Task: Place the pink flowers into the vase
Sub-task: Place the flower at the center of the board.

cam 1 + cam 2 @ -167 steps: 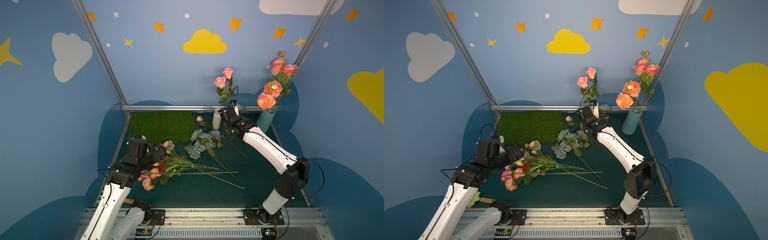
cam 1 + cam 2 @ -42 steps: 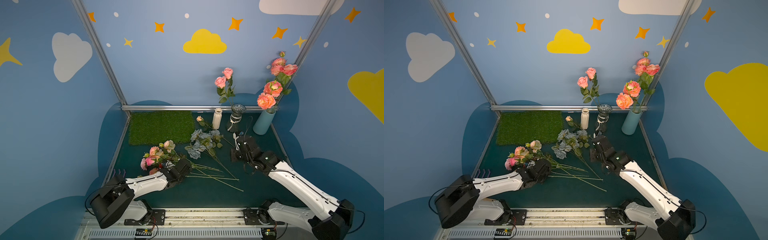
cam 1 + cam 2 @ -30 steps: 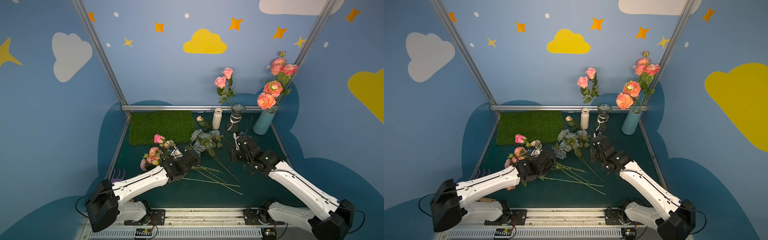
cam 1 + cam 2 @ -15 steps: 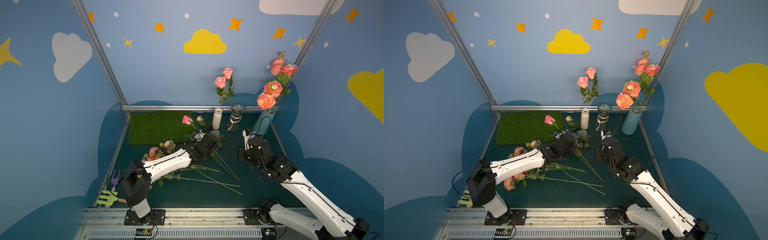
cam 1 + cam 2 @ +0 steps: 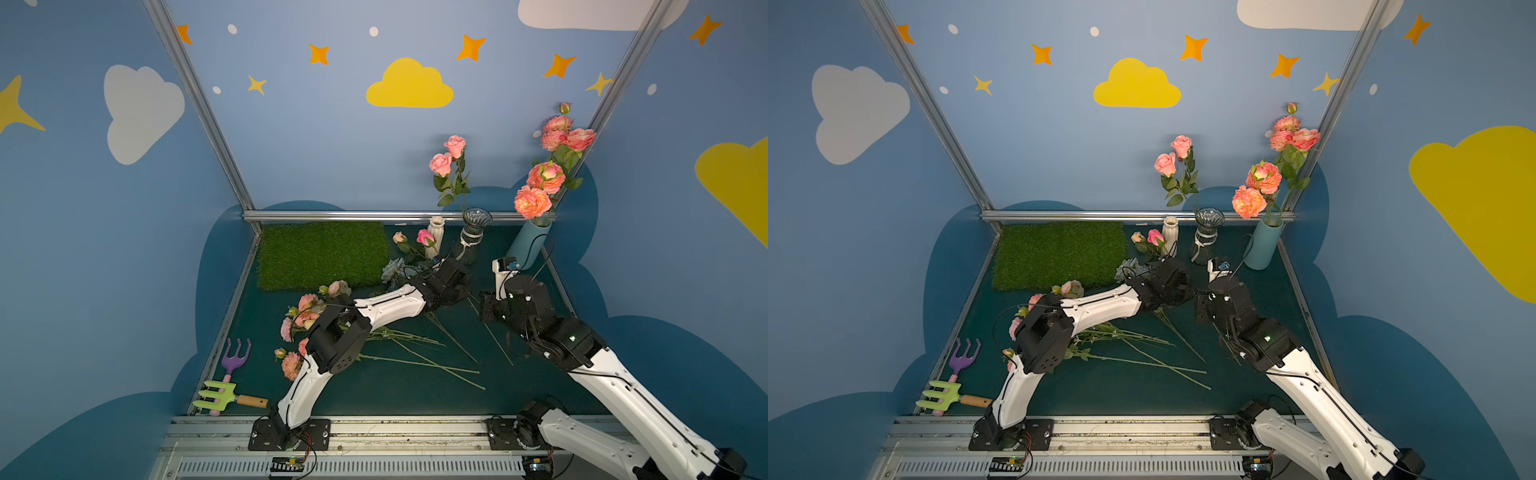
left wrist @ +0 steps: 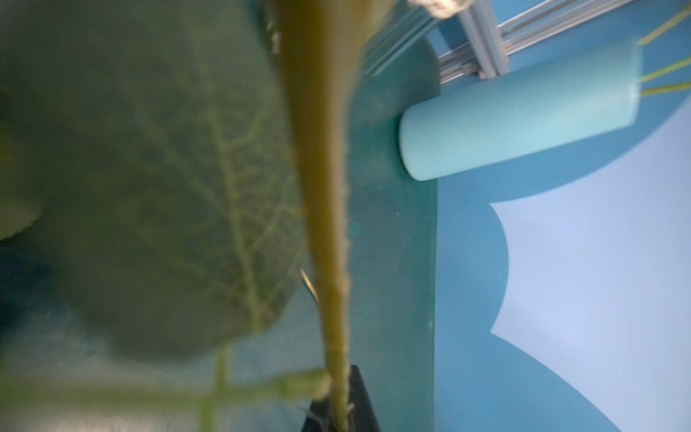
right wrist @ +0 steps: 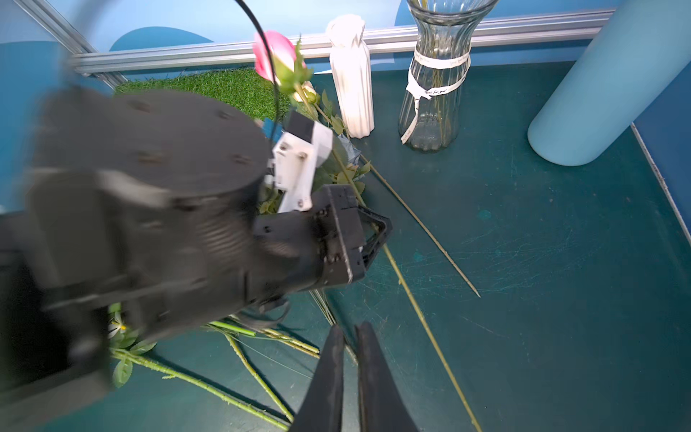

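My left gripper [image 5: 455, 276] [image 7: 374, 228] is shut on the thin green stem [image 6: 325, 187] of one pink rose. The bloom [image 5: 424, 237] [image 7: 278, 56] stands up beside the small white vase [image 5: 435, 232]. More pink flowers [image 5: 307, 307] lie in a pile on the floor under the left arm. A clear glass vase [image 5: 473, 232] [image 7: 433, 93] holds two pink roses [image 5: 449, 156]. A teal vase [image 5: 530, 245] [image 6: 516, 112] holds salmon blooms [image 5: 544, 178]. My right gripper [image 5: 486, 311] [image 7: 349, 329] hangs shut and empty over loose stems, right of the left gripper.
A grey-blue bunch [image 5: 392, 268] lies behind the left wrist. A green grass mat [image 5: 324, 253] covers the back left. A purple fork [image 5: 235, 353] and a green rake [image 5: 220, 395] lie at the front left. Bare stems [image 5: 415, 353] cross the middle floor.
My left arm has carried one pink rose from the pile at the left across to the back, beside the white vase. My right arm has drawn back to the right and risen.
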Controlling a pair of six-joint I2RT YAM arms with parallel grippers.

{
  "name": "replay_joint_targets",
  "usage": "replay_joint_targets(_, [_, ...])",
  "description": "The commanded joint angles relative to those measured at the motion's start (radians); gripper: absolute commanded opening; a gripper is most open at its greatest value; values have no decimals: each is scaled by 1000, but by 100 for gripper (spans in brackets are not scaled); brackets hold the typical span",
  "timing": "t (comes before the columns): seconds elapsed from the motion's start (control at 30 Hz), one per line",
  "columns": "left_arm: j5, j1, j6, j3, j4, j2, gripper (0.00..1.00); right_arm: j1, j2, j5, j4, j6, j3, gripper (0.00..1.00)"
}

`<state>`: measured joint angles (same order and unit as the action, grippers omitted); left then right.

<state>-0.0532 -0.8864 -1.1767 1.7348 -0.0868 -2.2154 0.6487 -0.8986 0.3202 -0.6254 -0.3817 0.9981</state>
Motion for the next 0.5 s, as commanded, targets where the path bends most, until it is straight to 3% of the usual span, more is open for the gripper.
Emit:
replay_joint_targets(0.0, [30, 17, 3, 40, 68, -13, 29, -6, 18, -6, -1, 8, -13, 12])
replay_joint_targets(0.1, [9, 17, 27, 43, 90, -4, 60, -6, 11, -9, -1, 7, -12, 12])
replay_joint_targets(0.17, [-5, 15, 52, 40, 96, 18, 71, -7, 9, -17, 0, 9, -12, 12])
replay_joint_targets(0.33, [-73, 13, 119, -44, 80, 169, 77, -7, 4, -23, 4, 11, -15, 12])
replay_joint_targets(0.47, [-154, 6, 175, -103, -64, 339, 80, -7, -3, -24, 4, 12, -13, 12])
